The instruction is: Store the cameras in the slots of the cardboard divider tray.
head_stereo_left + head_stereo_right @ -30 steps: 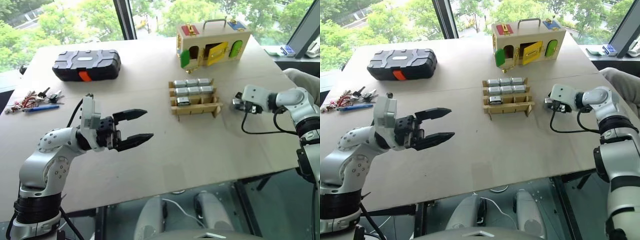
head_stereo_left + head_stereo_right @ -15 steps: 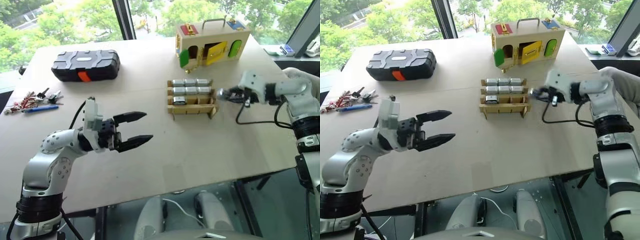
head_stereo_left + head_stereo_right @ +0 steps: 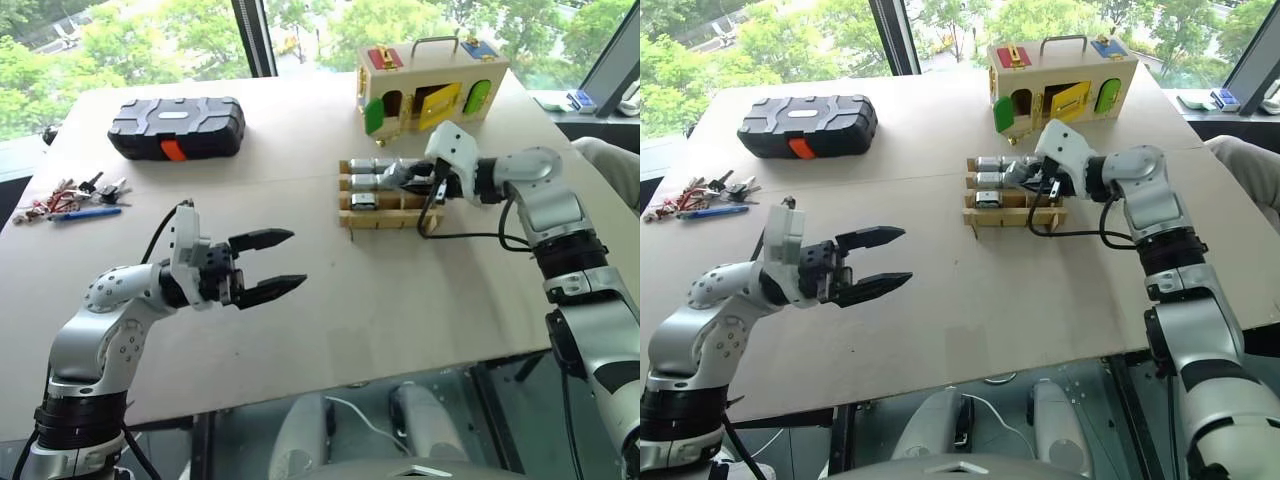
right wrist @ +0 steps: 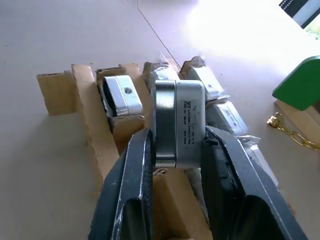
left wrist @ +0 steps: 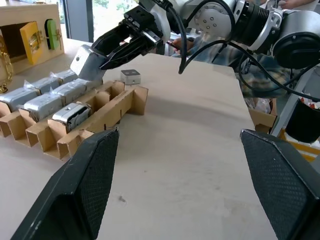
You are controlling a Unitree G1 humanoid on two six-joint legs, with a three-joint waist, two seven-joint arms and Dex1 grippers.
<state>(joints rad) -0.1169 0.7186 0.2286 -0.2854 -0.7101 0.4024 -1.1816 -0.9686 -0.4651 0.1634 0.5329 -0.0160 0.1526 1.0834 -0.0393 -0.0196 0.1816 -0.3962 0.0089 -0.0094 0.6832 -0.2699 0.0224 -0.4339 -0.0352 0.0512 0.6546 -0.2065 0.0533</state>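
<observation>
The cardboard divider tray (image 3: 392, 219) stands right of the table's centre. Several silver cameras (image 3: 372, 182) fill its two back rows, and one more (image 3: 365, 201) sits in the left slot of the front row. My right gripper (image 3: 396, 176) hovers just above the tray, shut on a silver-grey camera (image 4: 179, 122) held upright over the slots. Another small silver camera (image 5: 131, 76) lies on the table beyond the tray's end. My left gripper (image 3: 296, 260) hangs open and empty over the front left of the table, pointing toward the tray.
A black plastic case with an orange latch (image 3: 176, 127) lies at the back left. A wooden box with coloured doors (image 3: 430, 85) stands behind the tray. Keys and a blue pen (image 3: 70, 195) lie at the left edge.
My right gripper has carried the camera leftward and upward from the table's right side to above the tray. The left arm has stayed where it was.
</observation>
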